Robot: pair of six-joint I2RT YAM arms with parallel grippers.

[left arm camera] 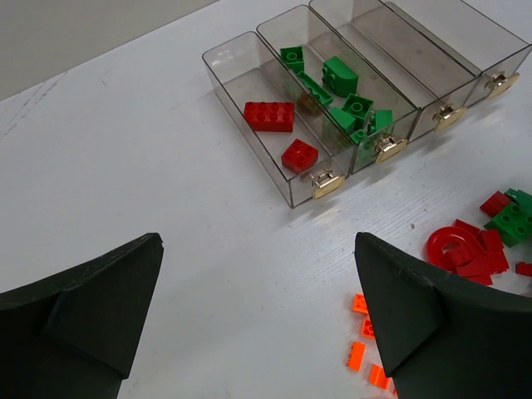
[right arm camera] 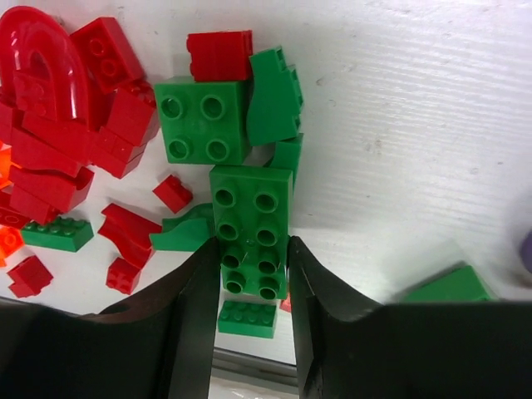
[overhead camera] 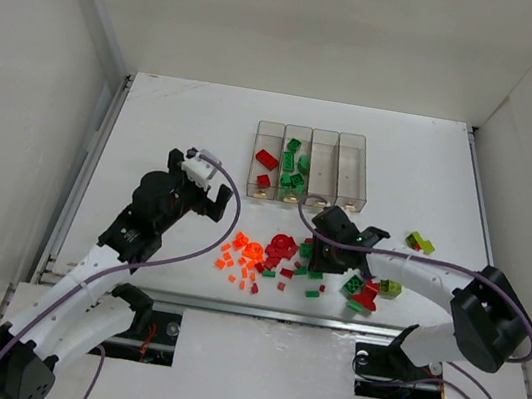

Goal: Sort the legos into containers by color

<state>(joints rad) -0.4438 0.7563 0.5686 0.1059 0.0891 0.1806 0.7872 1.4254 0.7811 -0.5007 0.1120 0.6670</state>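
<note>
- The right gripper (right arm camera: 253, 258) is low in the loose pile of small plastic legos (overhead camera: 282, 258), in the middle of the top view, just below the containers.
- In the right wrist view its black fingers (right arm camera: 195, 291) stand on both long sides of a long dark green plastic brick with eight studs (right arm camera: 249, 216), at the lower middle of the frame. They seem to touch it on both sides, so the fingers are clenched on this brick. It appears to lie on the white table (right arm camera: 416, 100).
- A square green brick with four studs (right arm camera: 204, 120) touches its far end, and a thin green plate (right arm camera: 247, 318) lies just beside its near end.
- The left gripper (left arm camera: 249, 307) hangs released, its fingers wide apart with nothing between them, over bare table near the bins.
- The four clear plastic rectangular bins (overhead camera: 351, 167) stand in a row at the upper middle of the top view. The leftmost holds two red bricks (left arm camera: 268, 115), the second holds several green pieces (left arm camera: 341, 75), and the two on the right look empty.
- The step in hand is probably picking one green brick for the second bin. Much sorting remains: orange bits (overhead camera: 241, 261), red and green pieces, and lime-yellow bricks (overhead camera: 419, 242) at the right are unsorted.
- The next move calls for a straight lift, so the touching neighbours are not dragged, then a carry upward in the frame to the second bin and a release over it.
</note>
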